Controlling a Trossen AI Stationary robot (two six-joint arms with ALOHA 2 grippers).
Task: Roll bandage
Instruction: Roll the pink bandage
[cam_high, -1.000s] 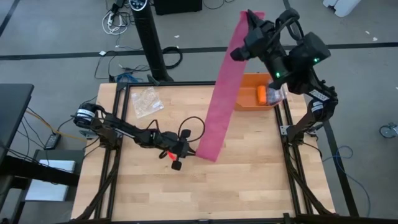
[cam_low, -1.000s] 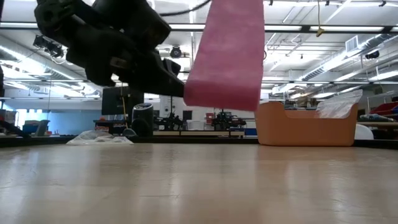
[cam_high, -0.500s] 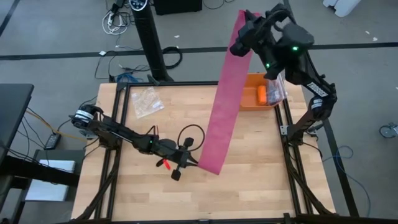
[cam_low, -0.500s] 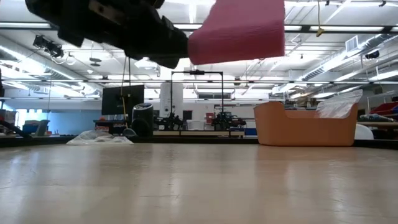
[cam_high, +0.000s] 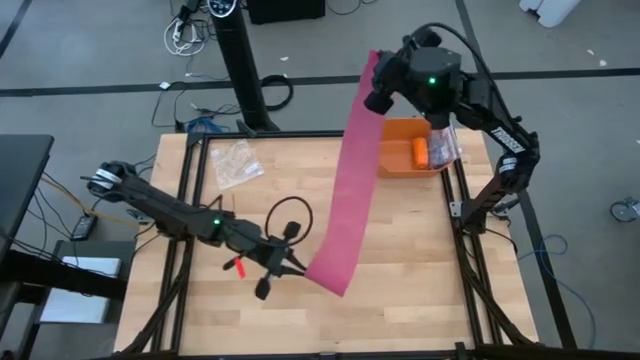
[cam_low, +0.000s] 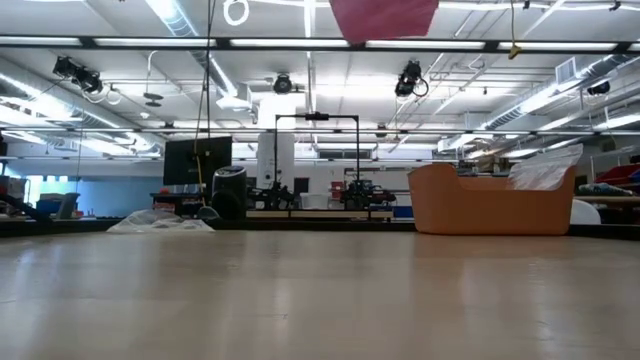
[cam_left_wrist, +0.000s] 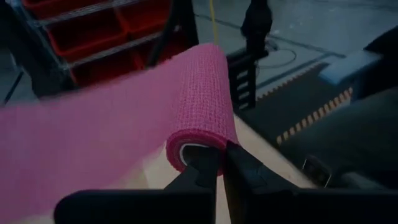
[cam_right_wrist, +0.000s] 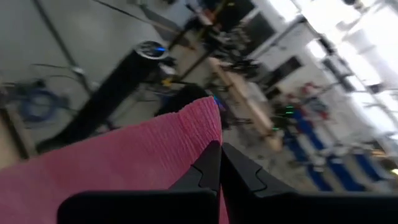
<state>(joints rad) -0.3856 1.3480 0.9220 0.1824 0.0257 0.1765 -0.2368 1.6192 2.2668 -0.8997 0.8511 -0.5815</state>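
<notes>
Stretching taut above the table (cam_high: 420, 290), the bandage (cam_high: 350, 190) spans both arms: right gripper (cam_high: 377, 88) clamped on its upper end, left gripper (cam_high: 300, 268) pinching its rolled lower end.

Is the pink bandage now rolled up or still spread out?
Mostly spread out. The bandage hangs as a long band between the right gripper and left gripper; only its lower end is rolled.

- Your bandage (cam_left_wrist: 199, 93) looks like matt, open-weave pink cloth.
- Your table (cam_high: 420, 270) shows smooth pale wood planks.
- At one o'clock, the orange bin (cam_high: 398, 160) looks like plastic.
</notes>
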